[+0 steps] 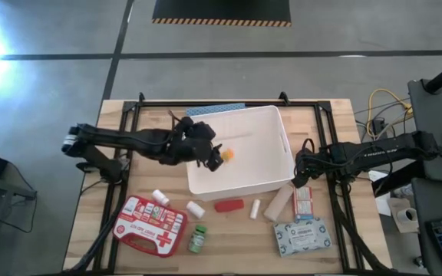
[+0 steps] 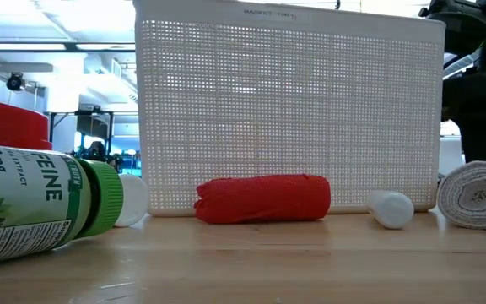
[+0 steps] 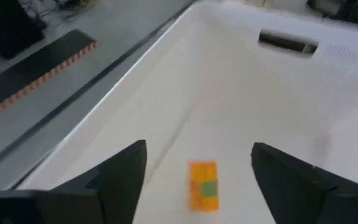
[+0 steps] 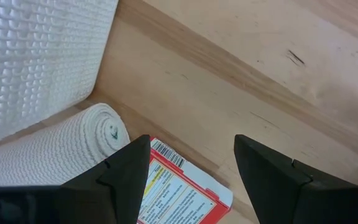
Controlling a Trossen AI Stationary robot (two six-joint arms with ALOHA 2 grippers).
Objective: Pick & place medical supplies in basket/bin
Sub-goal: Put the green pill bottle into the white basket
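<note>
The white bin (image 1: 244, 180) stands at the table's middle. My left gripper (image 1: 215, 159) hangs open over the bin's left part. A small orange box (image 3: 203, 185) shows blurred below and between its fingers, touching neither, against the bin's floor (image 3: 253, 106). My right gripper (image 4: 191, 142) stands open beside the bin's right near corner, pointing down over a red-white box (image 4: 180, 190) and a large white roll (image 4: 61, 155). A red first-aid case (image 1: 150, 225), green bottle (image 1: 197, 238), red tube (image 1: 229, 205), small white rolls (image 1: 196, 208) and a patterned soft pack (image 1: 302, 236) lie on the table.
The supplies lie in a row along the table's near side in front of the bin's near wall (image 2: 289, 110). A blue flat thing (image 1: 215, 110) lies behind the bin. Black frame rails (image 1: 129, 123) run along the table's left and right sides.
</note>
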